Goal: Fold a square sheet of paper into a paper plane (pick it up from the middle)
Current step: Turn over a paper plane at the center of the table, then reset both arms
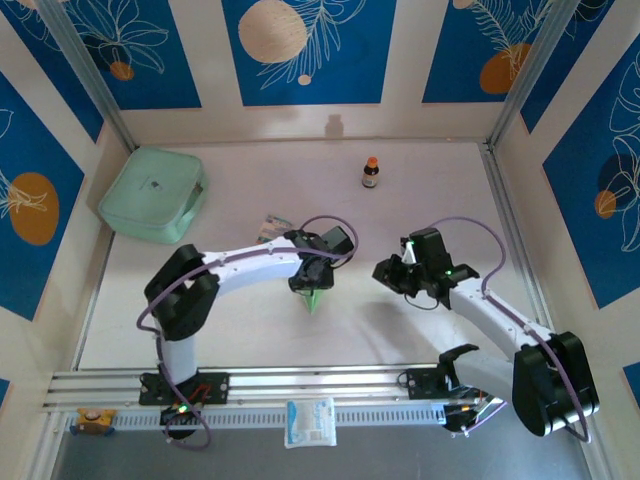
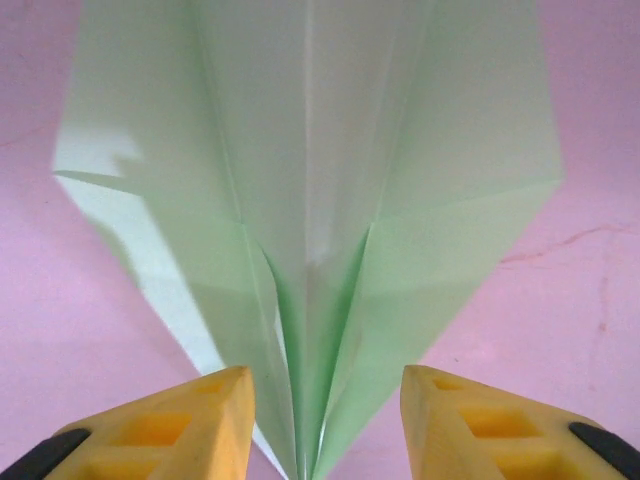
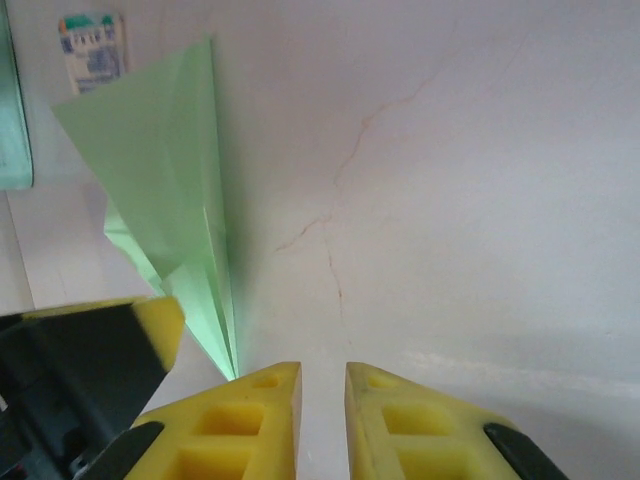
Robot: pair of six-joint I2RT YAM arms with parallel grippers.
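Two grippers sit over the middle of your table (image 1: pixel 250 330), a short gap between them. Your left gripper (image 1: pixel 312 283) is right over the plane (image 1: pixel 315 298), whose green tip pokes out toward the near edge.

From the left wrist, its yellow fingers (image 2: pixel 200 420) stand spread on either side of the plane's (image 2: pixel 310 170) narrow end. The centre crease runs down between them, and there is clear space on the right side, so nothing is pinched. The wings fan out wide beyond the fingers, lying on the pink-looking surface.

Your right gripper (image 1: pixel 390 275) points toward the left one. From its wrist, its jaws are nearly together, with a narrow slit between them and nothing in it. The plane (image 3: pixel 170 170) lies just ahead and to the left.

Farther off you have a mint box (image 1: pixel 152 193), a small packet (image 1: pixel 272 228) and a bottle (image 1: pixel 371 172).
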